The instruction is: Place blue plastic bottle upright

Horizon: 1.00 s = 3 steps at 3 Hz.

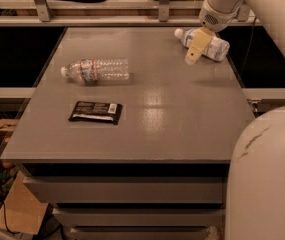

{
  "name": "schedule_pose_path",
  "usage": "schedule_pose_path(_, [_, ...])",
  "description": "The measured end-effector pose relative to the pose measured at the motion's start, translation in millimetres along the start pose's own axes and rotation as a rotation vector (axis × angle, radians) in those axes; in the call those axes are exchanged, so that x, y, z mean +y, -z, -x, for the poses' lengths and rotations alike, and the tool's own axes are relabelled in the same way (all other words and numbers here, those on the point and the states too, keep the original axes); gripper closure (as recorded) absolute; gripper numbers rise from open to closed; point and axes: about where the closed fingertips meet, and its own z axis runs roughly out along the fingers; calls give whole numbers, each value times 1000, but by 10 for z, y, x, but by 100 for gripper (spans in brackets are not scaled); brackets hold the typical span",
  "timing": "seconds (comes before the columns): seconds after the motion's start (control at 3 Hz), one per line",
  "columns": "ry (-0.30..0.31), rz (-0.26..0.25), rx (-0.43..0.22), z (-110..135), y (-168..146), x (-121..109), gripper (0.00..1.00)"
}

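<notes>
Hand is seen at the far right corner of the desk, hung over the desk top just in front of the blue plastic bottle and overlapping it in view; it is not gripping, though whether it is wide or narrow cannot be told. Blue plastic bottle is laid on its side on the desk, white cap toward the desk's left side. Ribbed bottle is laid flat at the desk's left side, black packet nearer the desk's front left.
</notes>
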Motion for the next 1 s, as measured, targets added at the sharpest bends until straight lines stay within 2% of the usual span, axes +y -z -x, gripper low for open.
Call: schedule_pose_path(1.0, [-50,-21,-8,93,-382,-214,0])
